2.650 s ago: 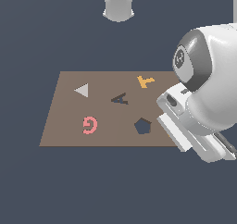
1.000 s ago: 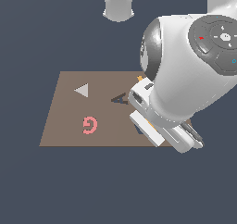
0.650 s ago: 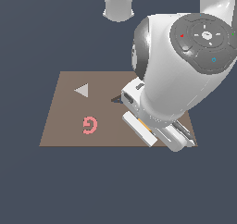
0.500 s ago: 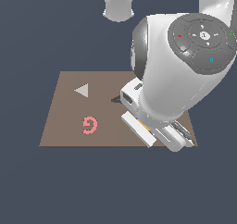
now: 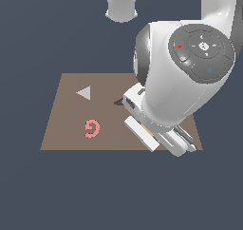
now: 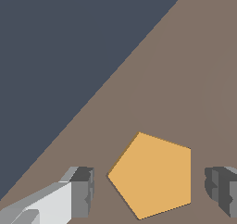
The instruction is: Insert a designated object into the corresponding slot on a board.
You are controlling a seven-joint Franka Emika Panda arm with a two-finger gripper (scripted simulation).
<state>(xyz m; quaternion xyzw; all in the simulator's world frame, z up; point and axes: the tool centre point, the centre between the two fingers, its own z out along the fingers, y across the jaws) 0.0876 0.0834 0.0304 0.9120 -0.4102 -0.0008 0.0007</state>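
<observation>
Over the brown board [image 5: 66,129], toward the exterior view's right, you have the Panda arm bent low, its bulky white wrist housing covering the board's near-right part and hiding the pentagon cut-out. In the wrist view the gripper [image 6: 150,186] points down at the board with its fingers spread wide: one dark pad [image 6: 83,191] on one side, the other pad [image 6: 222,188] on the opposite side, neither touching anything. The orange pentagon block [image 6: 152,176] sits in its cut-out in the board between the two pads, with a clear gap on each side, near the board's edge. In the exterior view you can see a pale grey triangle [image 5: 84,92] and the pink G-shaped piece [image 5: 92,128] on the board's left part, well apart from the arm
</observation>
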